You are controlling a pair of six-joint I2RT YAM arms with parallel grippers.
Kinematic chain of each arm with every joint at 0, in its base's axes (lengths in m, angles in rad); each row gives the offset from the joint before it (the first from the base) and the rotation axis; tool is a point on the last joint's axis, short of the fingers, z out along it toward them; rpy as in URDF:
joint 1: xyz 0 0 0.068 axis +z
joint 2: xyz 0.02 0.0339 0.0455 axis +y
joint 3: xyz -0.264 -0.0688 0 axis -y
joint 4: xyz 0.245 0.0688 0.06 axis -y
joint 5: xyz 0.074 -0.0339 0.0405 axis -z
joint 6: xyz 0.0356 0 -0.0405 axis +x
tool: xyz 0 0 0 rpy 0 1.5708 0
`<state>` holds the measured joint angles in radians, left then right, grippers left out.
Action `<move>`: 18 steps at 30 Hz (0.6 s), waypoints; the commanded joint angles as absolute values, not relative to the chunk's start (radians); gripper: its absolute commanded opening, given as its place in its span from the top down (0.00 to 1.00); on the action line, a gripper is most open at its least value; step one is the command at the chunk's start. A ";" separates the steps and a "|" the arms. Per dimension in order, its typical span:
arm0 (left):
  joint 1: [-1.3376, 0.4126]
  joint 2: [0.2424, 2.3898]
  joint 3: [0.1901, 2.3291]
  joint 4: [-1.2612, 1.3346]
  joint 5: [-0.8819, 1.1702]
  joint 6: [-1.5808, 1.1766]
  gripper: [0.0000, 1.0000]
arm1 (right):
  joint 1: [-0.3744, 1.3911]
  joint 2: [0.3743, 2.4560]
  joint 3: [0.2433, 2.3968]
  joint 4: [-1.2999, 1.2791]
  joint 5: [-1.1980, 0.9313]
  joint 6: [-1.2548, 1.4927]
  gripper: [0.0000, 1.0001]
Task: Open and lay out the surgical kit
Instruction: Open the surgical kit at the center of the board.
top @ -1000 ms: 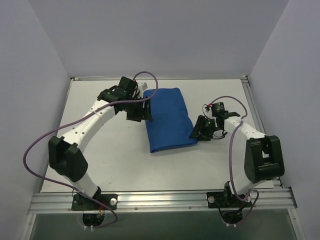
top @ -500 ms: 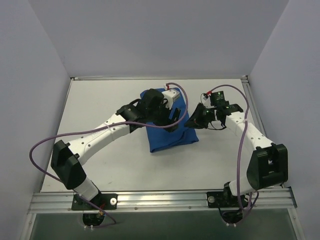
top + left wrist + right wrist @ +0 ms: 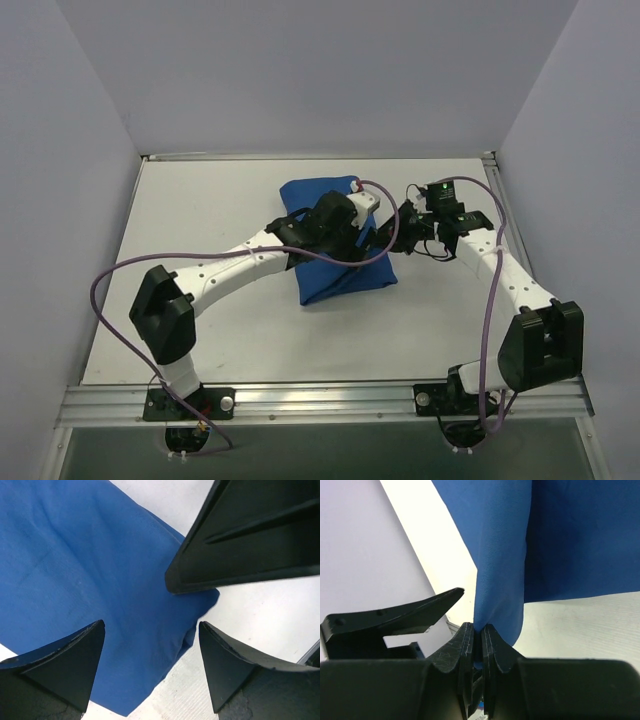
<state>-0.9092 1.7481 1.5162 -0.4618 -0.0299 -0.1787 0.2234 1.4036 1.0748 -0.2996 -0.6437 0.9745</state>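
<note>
**Cloth pinched at its right edge, left claw waiting wide above**

Left arm reaches from its base across the desk (image 3: 200,220), and its claw (image 3: 352,232) hangs over the middle-right of the wrap (image 3: 340,282). Its jaws stand well apart and hold nothing. In the left wrist view the claw (image 3: 150,627) looks down on blue cloth (image 3: 75,580) near one corner, with bare desk beyond. That spot probably lets it take a fold or press the bundle down while the other side is drawn away.

The wrap lies folded into a rough rectangle at the centre of the desk, towards the far side.

To its right, the right claw (image 3: 402,228) meets the wrap's right edge. The right wrist view shows why: its jaws (image 3: 479,629) are pressed together on a thin pleat of cloth (image 3: 570,540), which rises out of the grip. This looks like the start of peeling a flap open.

Counted:
- one wrap
- two arms
- two claws, one clamped and one free
- no tray or instrument in sight, all presumably inside the folds
</note>
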 commanded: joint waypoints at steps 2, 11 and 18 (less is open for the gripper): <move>-0.919 1.759 1.566 -0.405 -0.057 -0.172 0.16 | 0.230 1.351 1.078 -0.278 -0.672 1.035 1.00; -0.873 1.809 1.617 -0.448 -0.172 -0.236 0.98 | 0.233 1.365 1.121 -0.279 -0.665 0.973 0.63; -0.665 1.488 1.320 -0.454 -0.342 -0.397 0.98 | 0.233 1.489 1.380 -0.529 -0.485 0.664 0.27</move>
